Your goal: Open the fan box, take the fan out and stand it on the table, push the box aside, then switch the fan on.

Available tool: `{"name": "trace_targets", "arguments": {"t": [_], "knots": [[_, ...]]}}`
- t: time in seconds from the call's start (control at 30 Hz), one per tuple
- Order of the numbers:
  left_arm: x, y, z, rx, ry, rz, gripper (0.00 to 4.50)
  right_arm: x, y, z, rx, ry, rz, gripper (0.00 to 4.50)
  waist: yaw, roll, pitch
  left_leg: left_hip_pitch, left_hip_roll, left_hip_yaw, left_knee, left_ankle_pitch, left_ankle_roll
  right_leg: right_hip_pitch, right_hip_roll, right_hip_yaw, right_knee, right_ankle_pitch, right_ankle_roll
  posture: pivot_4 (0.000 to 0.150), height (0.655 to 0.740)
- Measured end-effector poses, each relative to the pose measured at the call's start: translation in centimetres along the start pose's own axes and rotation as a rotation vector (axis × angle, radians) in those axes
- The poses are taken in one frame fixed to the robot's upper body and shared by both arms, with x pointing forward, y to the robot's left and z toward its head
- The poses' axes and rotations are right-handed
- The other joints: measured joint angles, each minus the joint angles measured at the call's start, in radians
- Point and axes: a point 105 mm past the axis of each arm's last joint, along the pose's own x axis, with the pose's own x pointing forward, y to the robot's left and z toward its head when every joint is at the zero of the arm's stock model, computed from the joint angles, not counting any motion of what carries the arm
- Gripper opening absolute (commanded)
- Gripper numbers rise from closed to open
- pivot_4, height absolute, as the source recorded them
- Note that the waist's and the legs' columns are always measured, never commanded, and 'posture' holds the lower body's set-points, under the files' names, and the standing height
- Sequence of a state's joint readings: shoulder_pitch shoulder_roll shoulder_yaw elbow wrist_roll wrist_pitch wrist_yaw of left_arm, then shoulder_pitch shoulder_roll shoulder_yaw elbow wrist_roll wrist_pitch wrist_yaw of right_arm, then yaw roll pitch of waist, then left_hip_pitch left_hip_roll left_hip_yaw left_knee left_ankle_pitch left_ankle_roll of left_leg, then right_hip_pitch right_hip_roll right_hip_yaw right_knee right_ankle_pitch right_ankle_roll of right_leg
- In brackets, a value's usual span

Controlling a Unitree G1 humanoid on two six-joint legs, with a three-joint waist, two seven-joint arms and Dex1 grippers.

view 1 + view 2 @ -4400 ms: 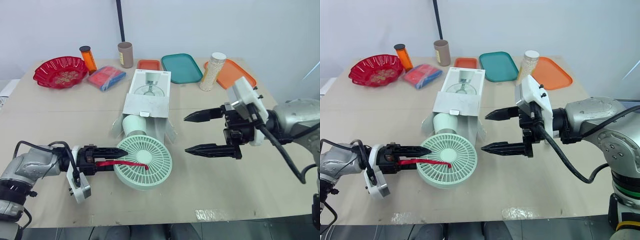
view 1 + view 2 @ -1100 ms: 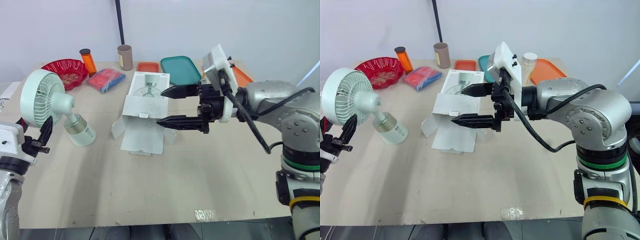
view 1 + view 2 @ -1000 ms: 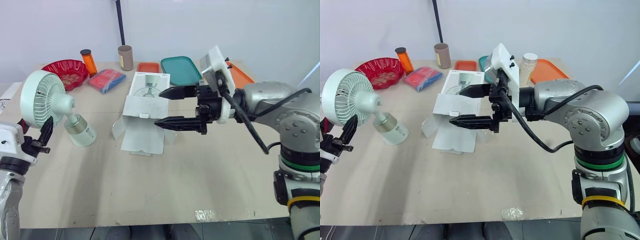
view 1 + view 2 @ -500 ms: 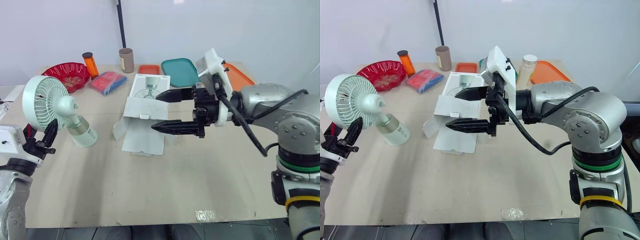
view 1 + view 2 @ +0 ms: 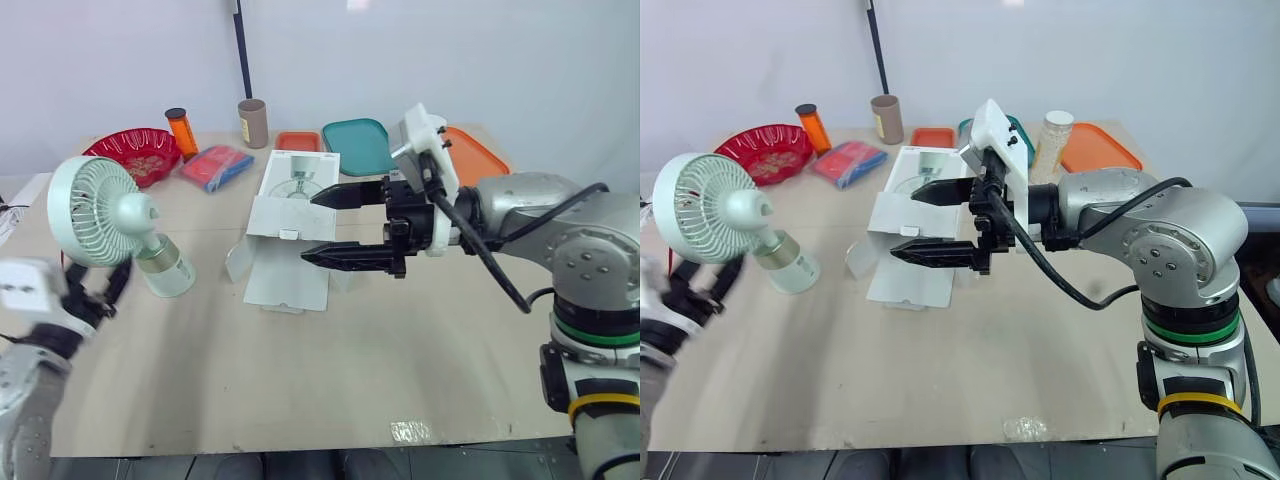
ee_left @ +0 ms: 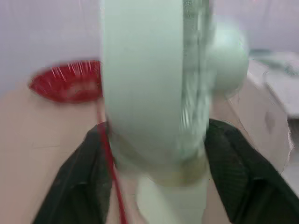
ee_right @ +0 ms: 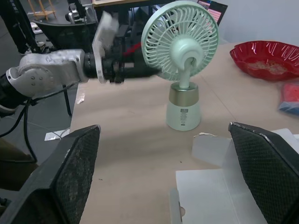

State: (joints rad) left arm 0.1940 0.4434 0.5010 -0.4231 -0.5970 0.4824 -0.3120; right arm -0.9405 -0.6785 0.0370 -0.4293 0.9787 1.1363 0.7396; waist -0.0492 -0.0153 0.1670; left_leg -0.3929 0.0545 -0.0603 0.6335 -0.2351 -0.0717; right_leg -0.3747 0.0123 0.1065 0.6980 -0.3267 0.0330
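Box opened, done. Fan out and standing, done. Left to do: push the box aside, switch the fan on.

The fan (image 5: 110, 215) stands upright on the table (image 5: 400, 340), off the left side of the fan box (image 5: 290, 215), clear of its flaps, head tilted on its neck.

My left gripper (image 5: 108, 288) is further left of the box than the fan, up by the fan's head. Its fingers are about half open and still opening, and I judge it is not touching the fan, though it is blurred.

My right gripper (image 5: 308, 228) hangs over the near, open end of the box, fingers wide apart, empty. I can't tell whether the lower finger touches the cardboard. I judge the box push is next, and this arm is placed for it.

Materials:
- Fan: pale mint plastic, round cage of thin radial ribs, smooth domed motor housing, short neck, cylinder base with a dull gold band.
- Box: thin white card, flat and shallow, fan picture printed on top, end flaps splayed. Looks light and should slide easily.
- Table: matt beige board.
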Motion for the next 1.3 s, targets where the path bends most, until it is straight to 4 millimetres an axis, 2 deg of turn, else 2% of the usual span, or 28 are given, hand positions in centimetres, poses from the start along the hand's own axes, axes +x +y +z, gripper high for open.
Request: {"name": "trace_targets", "arguments": {"t": [0.03,0.07,0.43,0.83,1.1,1.2,1.3], "knots": [[0.1,0.0,-0.7,-0.017,0.028,0.0,4.48,0.0,0.0,0.0,0.0,0.0,-0.001,4.5,0.0,-0.006,0.003,-0.002,0.002,-0.001,0.0,0.0,0.0,-0.002,0.001,-0.001,0.0,0.0,-0.001,0.15,0.74],[0.2,-0.1,-0.8,-0.02,0.032,-0.002,4.48,0.0,0.0,0.0,0.0,-0.001,0.0,4.5,0.0,-0.01,0.003,-0.004,0.002,-0.002,0.0,0.0,0.0,-0.003,0.001,-0.002,0.0,0.001,-0.001,0.15,0.74],[0.1,0.3,-0.3,-0.014,0.017,0.018,4.48,0.1,0.0,0.0,0.001,-0.005,0.003,4.5,0.001,-0.01,0.003,-0.008,0.001,-0.002,0.001,0.0,-0.001,-0.007,-0.001,-0.003,-0.001,0.001,-0.001,0.15,0.74],[-2.8,0.7,0.1,-0.033,0.035,0.004,4.48,0.1,0.0,-0.5,0.019,0.0,0.002,4.5,0.002,-0.011,0.004,-0.009,0.001,-0.002,0.001,0.0,-0.001,-0.007,-0.001,-0.003,-0.001,0.0,-0.001,0.15,0.74],[-5.0,0.3,0.7,0.04,0.12,-0.116,4.48,-0.2,-0.1,-0.8,0.027,0.004,-0.01,4.5,0.0,-0.012,0.006,-0.009,0.001,-0.001,0.0,-0.001,-0.001,-0.009,0.0,-0.002,-0.001,0.0,-0.002,0.15,0.74],[-5.9,-1.0,0.8,0.099,0.202,-0.305,4.48,-0.2,-0.1,-1.4,0.042,0.007,-0.033,4.5,0.0,-0.013,0.007,-0.009,0.001,-0.001,0.0,-0.001,-0.001,-0.009,-0.001,-0.002,-0.001,0.0,-0.002,0.15,0.74],[-6.1,-1.6,1.0,0.1,0.21,-0.366,4.48,-0.1,0.1,-1.8,0.052,0.008,-0.038,4.5,0.001,-0.012,0.008,-0.01,0.001,0.0,0.0,-0.001,-0.001,-0.01,-0.001,-0.002,-0.001,0.0,-0.001,0.15,0.74]]}}
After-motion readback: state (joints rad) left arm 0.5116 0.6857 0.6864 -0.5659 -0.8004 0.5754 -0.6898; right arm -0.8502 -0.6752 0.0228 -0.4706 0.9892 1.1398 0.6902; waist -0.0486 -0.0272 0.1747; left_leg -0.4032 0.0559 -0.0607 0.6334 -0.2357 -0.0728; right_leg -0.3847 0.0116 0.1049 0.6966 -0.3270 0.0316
